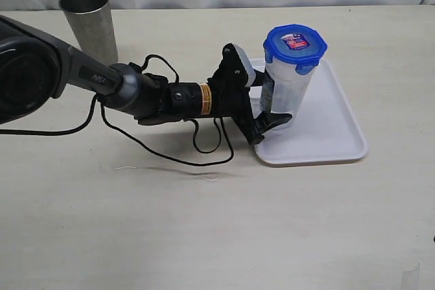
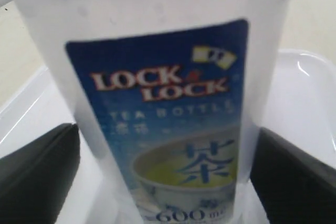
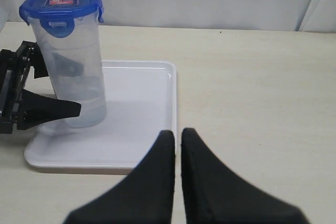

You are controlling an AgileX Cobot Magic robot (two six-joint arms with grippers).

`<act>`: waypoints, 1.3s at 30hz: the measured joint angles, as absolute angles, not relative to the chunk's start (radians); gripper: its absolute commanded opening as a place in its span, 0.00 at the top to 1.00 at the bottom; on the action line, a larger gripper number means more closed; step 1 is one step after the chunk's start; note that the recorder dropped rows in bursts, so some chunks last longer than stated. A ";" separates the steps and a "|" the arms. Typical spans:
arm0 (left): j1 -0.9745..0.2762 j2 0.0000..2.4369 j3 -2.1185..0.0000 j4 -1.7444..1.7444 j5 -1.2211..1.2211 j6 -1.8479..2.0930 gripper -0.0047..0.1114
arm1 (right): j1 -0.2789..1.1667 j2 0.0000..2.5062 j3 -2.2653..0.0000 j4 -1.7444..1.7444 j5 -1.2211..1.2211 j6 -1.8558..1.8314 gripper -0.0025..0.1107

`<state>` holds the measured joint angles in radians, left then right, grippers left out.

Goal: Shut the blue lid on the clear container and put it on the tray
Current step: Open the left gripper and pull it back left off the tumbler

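Left gripper: open, with the clear container (image 1: 291,89) between its fingers.
Tray (image 1: 336,137): the clear container stands at its left edge, blue lid (image 1: 295,45) on top.
Right gripper (image 3: 177,145): closed, holding nothing.

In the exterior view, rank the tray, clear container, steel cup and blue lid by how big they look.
Largest first: tray, clear container, steel cup, blue lid. The cup sits farther back, so its rank is unsure.

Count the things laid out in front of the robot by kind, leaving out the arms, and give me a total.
clear container: 1
blue lid: 1
white tray: 1
steel cup: 1
Total: 4
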<state>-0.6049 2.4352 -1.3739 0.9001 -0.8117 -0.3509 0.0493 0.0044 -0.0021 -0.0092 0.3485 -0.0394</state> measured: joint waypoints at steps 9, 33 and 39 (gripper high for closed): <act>-0.605 2.347 -1.374 0.996 -0.679 -0.430 0.26 | 0.049 0.004 -0.002 -0.009 0.348 -0.039 0.94; -0.605 2.230 -1.372 1.175 -0.368 -0.650 0.26 | 0.049 0.004 -0.002 -0.009 0.348 -0.039 0.94; -0.605 2.198 -1.320 1.215 -0.326 -0.650 0.26 | 0.049 0.004 -0.002 -0.009 0.348 -0.039 0.94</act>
